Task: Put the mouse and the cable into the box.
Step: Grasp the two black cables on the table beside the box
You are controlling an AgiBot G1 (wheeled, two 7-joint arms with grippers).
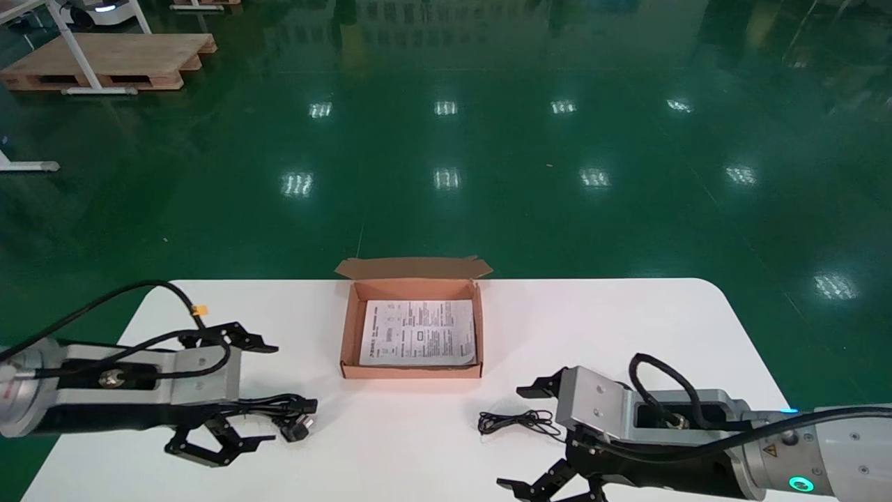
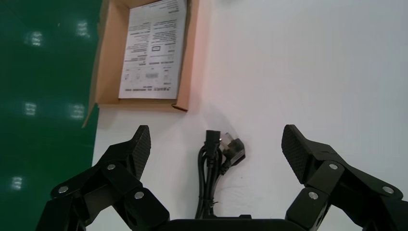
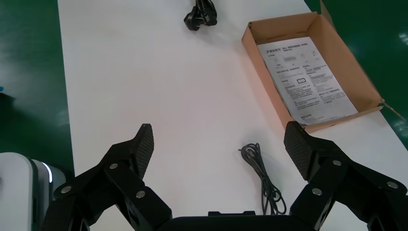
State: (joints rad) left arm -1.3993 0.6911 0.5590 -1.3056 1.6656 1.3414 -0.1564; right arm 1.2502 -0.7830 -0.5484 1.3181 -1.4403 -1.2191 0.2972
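Head view showed the left gripper [image 1: 273, 394] spread wide astride a thick black cord [image 1: 289, 411], bundled lengthwise along its reach, plug end outward. The open box [image 1: 411, 371], a printed sheet [image 1: 418, 333] inside, sat mid-table [image 1: 627, 328], well apart. A thin looped cable [image 1: 512, 422] lay just ahead of the right gripper [image 1: 512, 438], also spread. No mouse was visible.
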